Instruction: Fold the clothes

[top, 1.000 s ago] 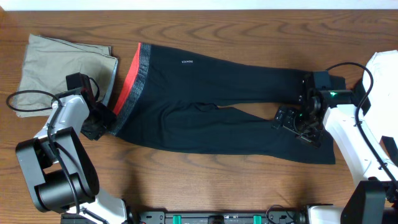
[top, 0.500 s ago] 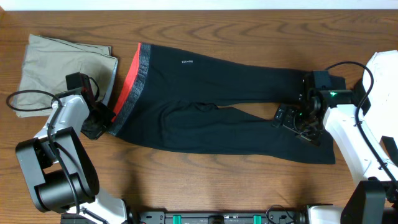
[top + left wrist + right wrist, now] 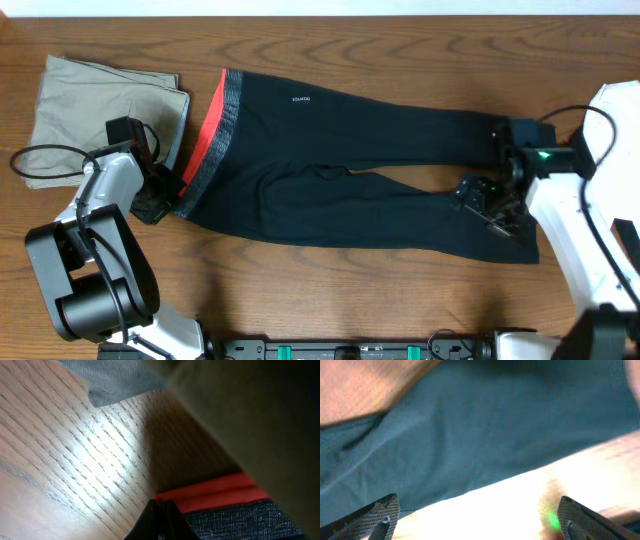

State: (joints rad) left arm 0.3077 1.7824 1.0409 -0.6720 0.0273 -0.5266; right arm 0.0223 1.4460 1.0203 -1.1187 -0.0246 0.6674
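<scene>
The black leggings (image 3: 350, 170) lie spread across the table, with the red-and-grey waistband (image 3: 210, 130) at the left and the leg ends at the right. My left gripper (image 3: 165, 200) is at the waistband's lower corner. In the left wrist view its fingers (image 3: 161, 515) are pressed together on the red waistband edge (image 3: 215, 492). My right gripper (image 3: 490, 205) hovers over the leg ends. In the right wrist view its fingers (image 3: 480, 520) are wide apart and empty, with the leggings' fabric (image 3: 470, 435) and bare wood beneath.
Folded khaki-beige trousers (image 3: 100, 110) lie at the back left, close to my left arm, and show blurred in the left wrist view (image 3: 260, 410). A white garment (image 3: 615, 110) lies at the right edge. Bare wooden table (image 3: 350, 290) runs along the front.
My right gripper has shifted a little to the right over the leg ends. The left arm and the leggings have not moved.
</scene>
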